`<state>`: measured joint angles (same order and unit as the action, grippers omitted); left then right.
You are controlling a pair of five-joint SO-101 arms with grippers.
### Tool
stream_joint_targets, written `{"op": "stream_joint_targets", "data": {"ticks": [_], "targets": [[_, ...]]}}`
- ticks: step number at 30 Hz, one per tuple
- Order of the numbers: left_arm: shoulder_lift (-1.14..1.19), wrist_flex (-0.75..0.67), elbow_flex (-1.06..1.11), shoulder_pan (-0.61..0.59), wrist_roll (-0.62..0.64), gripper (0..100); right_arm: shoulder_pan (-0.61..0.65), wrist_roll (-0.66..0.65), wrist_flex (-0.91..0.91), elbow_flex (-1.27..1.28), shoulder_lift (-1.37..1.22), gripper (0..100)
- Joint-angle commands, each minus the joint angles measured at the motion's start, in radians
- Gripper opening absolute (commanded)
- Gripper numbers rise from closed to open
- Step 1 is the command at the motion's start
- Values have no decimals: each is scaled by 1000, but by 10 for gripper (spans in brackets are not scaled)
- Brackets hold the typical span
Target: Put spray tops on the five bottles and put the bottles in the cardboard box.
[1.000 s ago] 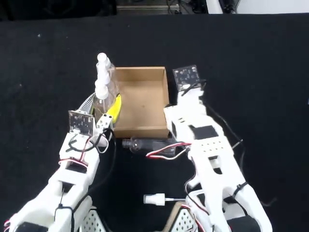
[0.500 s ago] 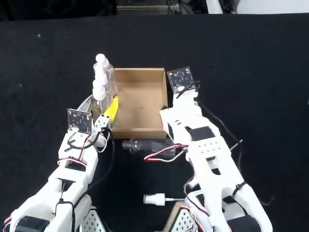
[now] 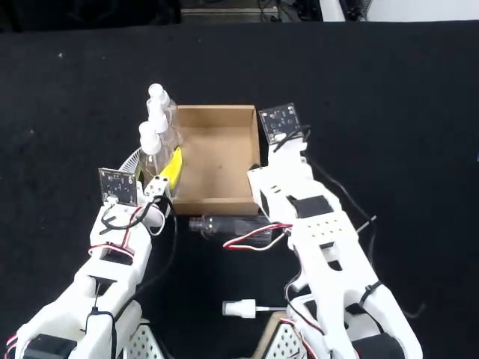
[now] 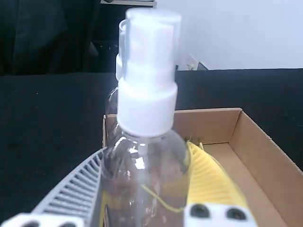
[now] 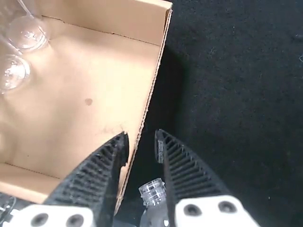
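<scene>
Black worktop [image 3: 389, 112] w/ the cardboard box [image 3: 221, 161] sitting open in the middle, both arms parked around it.

Left claw [image 3: 156, 158] is clamped on a capped bottle [image 4: 144, 161], grey finger on one side and yellow on the other. It's gripped low on the body and kept upright, prob so the sprayer stays clear and it can go straight down. The bottle is right at the box's left wall; can't tell if its base is inside yet.

Right claw [image 5: 141, 135] has its fingers a bit apart w/ nothing between them, hanging over the box's right wall. My guess is it's just waiting there, out of the left arm's way.

Two more capped bottles [image 3: 157, 93] stand in the box's far left corner, packed tight against the wall, which leaves room for the rest imo.

An uncapped bottle [image 3: 217, 223] lies on its side just in front of the box, and a loose spray top [image 3: 241, 307] lies nearer the arm bases, well apart from it. That pair looks like the next job.
</scene>
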<state>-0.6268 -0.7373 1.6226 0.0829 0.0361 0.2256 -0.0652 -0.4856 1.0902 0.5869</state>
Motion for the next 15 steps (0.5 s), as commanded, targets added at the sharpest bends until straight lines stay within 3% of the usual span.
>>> {"op": "stream_joint_targets", "data": {"ticks": [1,15], "targets": [[2,-14,-35,-12,6,30,12,-11,31,-13,7,78],[2,-12,-10,-8,8,59,11,-11,31,-12,7,78]]}}
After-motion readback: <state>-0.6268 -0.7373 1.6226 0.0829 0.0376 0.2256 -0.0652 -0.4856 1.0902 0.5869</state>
